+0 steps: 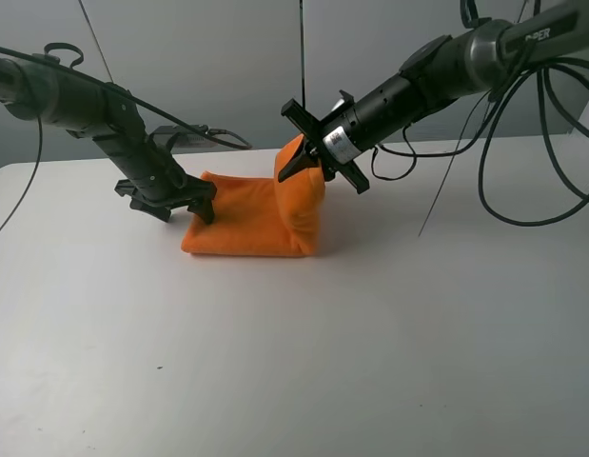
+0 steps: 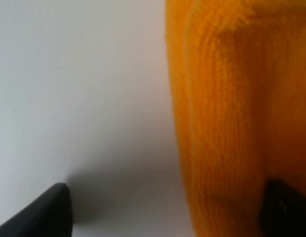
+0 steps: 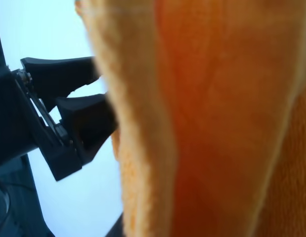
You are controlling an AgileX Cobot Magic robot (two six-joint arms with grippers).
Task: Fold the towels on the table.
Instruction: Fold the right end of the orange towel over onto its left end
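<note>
The bright orange towel (image 1: 245,224) lies partly folded on the white table (image 1: 294,362). Its right end is lifted into a hump. My right gripper (image 1: 302,168) is shut on the top of that raised end and holds it above the flat part. In the right wrist view the towel (image 3: 217,118) fills most of the frame and hides my own fingers. My left gripper (image 1: 201,202) is open at the towel's left edge. In the left wrist view its fingertips (image 2: 46,215) stand wide apart, one over bare table, the other over the towel (image 2: 232,113).
Black cables (image 1: 522,181) hang from the right arm over the table's back right. A grey wall stands behind the table's far edge (image 1: 75,164). The left arm's gripper (image 3: 73,113) shows beyond the towel in the right wrist view.
</note>
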